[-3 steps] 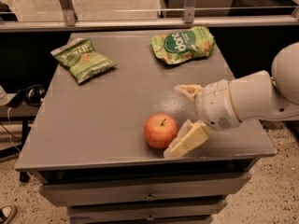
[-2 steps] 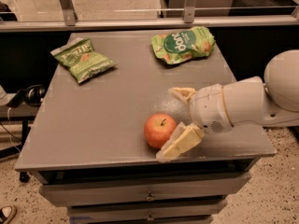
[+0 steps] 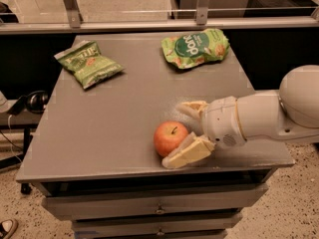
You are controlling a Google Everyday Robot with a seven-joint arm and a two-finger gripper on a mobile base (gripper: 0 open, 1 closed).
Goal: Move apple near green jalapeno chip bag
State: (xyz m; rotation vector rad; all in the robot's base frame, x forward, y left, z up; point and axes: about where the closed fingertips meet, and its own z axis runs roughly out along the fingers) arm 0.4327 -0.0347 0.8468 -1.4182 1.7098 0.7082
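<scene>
Your gripper (image 3: 173,133) is low over the front right part of the table (image 3: 109,118). Its two fingers are spread wide, and it holds nothing. The apple (image 3: 169,138) sits on the table near the front edge, stem up, partly between the two fingers. One finger (image 3: 191,107) is behind the apple, with a gap between them. The other finger (image 3: 188,154) lies in front of it, just beside its lower right side. You cannot tell if that one touches. The white arm (image 3: 269,116) comes in from the right side of the view.

The chip bag (image 3: 87,63) — the dull green one — lies flat at the back left of the table, well apart from the apple. A brighter green bag (image 3: 195,48) lies at the back, right of the middle. Under the table top you can see drawers (image 3: 149,208).
</scene>
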